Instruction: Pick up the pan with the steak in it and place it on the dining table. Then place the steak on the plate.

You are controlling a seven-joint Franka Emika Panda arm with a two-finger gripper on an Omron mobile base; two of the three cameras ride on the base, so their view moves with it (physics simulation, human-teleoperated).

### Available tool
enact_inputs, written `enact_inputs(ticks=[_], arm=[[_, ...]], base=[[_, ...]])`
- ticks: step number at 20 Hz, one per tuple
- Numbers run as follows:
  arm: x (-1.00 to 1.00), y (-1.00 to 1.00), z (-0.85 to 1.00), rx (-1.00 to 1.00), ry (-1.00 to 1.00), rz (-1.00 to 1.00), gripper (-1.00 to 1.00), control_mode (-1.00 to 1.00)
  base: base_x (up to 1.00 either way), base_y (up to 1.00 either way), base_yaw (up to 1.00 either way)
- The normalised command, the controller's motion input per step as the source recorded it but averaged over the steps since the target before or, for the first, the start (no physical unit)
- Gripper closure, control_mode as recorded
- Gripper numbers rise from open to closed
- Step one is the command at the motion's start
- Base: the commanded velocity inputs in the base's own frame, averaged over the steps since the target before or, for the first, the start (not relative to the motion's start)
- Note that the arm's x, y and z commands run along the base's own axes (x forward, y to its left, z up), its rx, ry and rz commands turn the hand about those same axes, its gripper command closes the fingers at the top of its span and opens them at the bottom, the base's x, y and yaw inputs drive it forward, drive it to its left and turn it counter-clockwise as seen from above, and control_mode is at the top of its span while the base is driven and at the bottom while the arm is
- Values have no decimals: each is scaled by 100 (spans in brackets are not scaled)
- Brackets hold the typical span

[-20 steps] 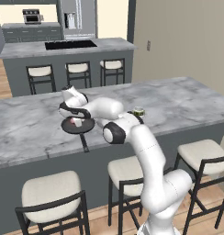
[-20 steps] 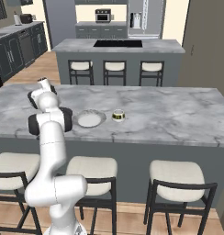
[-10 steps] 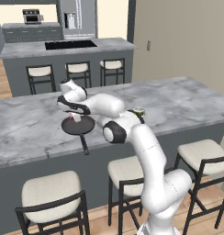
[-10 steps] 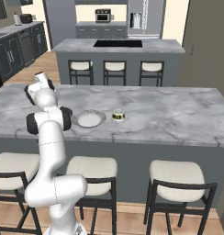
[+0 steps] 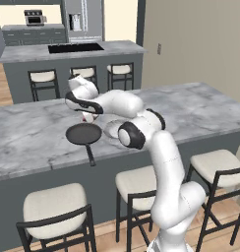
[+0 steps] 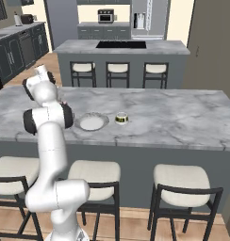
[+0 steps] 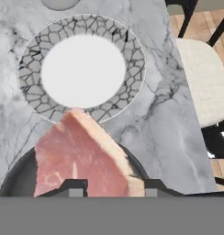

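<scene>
Clamped on the steak (image 7: 81,156), the gripper (image 7: 111,188) has one dark fingertip on either side of the meat's near edge, as the hand view shows. From the left base view the gripper (image 5: 87,114) hangs just above the far rim of the pan (image 5: 83,133), with a bit of pinkish-red meat (image 5: 86,118) showing beneath it, lifted off the pan's floor.

The steak is a flat slab, pink-red with faint lighter streaks across its face and a pale, tan-cream band running along its right edge. It stands tilted up from the fingers, and its far corner overlaps the near rim of the plate (image 7: 81,69) in the hand view.

The pan (image 7: 17,181) is round, shallow and black, and sits on the dining table (image 5: 33,133); its long thin handle points toward the table's near edge in the left base view. The plate (image 6: 91,122) lies just beside the pan, to its right in the left base view. It has a smooth white centre ringed by a broad grey rim with a dark crackle pattern. A small bowl (image 6: 121,118) stands on the marble just beyond the plate.
</scene>
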Motion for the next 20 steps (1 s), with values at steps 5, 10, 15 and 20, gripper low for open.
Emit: enact_inputs(ticks=[5,10,15,20], arm=[[-71,-75,0,0,-20,-2,100,-100],[-95,-73,-15,3,-20,0,100,-100],[-74,-60,-8,11,-26,0,100,-100],[-2,-50,29,18,-21,-1,100,-100]], base=[[0,0,0],[0,0,0],[0,0,0],[0,0,0]])
